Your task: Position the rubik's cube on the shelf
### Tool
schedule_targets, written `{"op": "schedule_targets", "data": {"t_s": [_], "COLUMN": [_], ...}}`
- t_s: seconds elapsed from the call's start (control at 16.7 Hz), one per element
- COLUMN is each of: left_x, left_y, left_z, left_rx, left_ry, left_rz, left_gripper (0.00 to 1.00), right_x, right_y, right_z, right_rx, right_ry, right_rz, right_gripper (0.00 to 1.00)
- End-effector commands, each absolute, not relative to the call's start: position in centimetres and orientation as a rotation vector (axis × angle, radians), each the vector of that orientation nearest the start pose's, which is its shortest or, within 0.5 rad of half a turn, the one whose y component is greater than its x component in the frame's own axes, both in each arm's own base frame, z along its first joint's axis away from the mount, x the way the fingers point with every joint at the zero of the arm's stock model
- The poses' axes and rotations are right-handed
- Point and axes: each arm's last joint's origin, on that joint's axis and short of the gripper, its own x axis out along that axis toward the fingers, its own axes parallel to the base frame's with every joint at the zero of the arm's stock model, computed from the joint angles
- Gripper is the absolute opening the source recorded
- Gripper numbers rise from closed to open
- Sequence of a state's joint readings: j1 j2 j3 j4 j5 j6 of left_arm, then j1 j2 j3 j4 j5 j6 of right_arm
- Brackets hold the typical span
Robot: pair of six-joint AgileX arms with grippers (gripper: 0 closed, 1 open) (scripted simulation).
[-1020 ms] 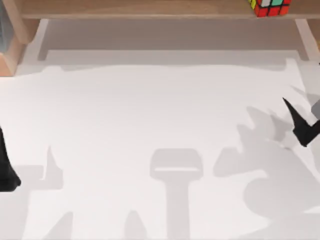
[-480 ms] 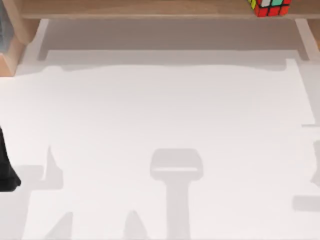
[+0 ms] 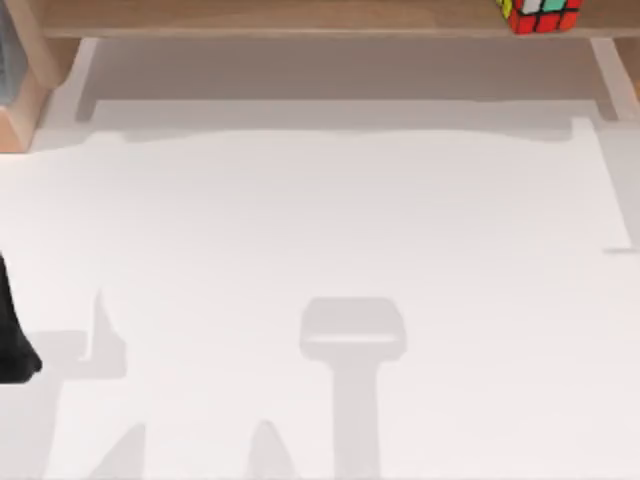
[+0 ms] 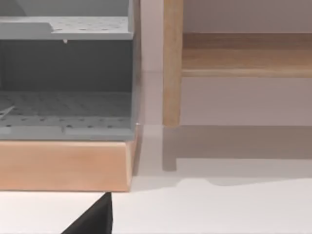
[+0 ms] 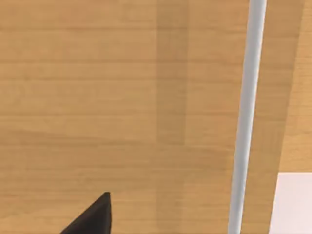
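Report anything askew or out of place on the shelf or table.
Nothing stands out. The rubik's cube sits upright on the shelf near its right end, close to the front edge but fully supported. The left hand is parked at the table's left edge.

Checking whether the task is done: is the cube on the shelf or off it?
On it: the cube sits on the shelf board, near its right end.

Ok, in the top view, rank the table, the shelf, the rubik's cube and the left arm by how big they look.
1. The table, most of the view.
2. The shelf, a long board partly cut off at the edge.
3. The left arm and the rubik's cube: both cropped, too alike to rank.
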State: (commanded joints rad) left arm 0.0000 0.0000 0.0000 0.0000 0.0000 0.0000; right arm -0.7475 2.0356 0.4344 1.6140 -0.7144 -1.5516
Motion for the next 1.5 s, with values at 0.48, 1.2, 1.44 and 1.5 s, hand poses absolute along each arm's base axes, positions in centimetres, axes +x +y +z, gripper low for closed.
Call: {"op": "schedule_targets", "data": {"t_s": [0.48,1.2,1.44,1.5], "left_x": [10.6,10.6,10.6,10.6], "left_y": [-0.1,-0.1,-0.1,-0.1], "left_z": [16.0,16.0,16.0,16.0], "left_rx": [0.000,0.000,0.000,0.000], "left_ry": [0.000,0.000,0.000,0.000], "left_rz": [0.000,0.000,0.000,0.000], "left_gripper": [1.00,1.00,1.00,1.00], "right_x": [24.5,25.0,25.0,25.0], "right_y": [-17.9,-17.9,-17.9,-17.9], "right_z": [8.9,8.9,8.9,8.9], "right_rx": [-1.571,-1.571,-1.571,-1.571], "right_ry": [0.008,0.008,0.008,0.008], "right_rz": [-0.008,-0.008,-0.008,-0.008], "right_gripper": [1.00,0.47,0.17,0.10]}}
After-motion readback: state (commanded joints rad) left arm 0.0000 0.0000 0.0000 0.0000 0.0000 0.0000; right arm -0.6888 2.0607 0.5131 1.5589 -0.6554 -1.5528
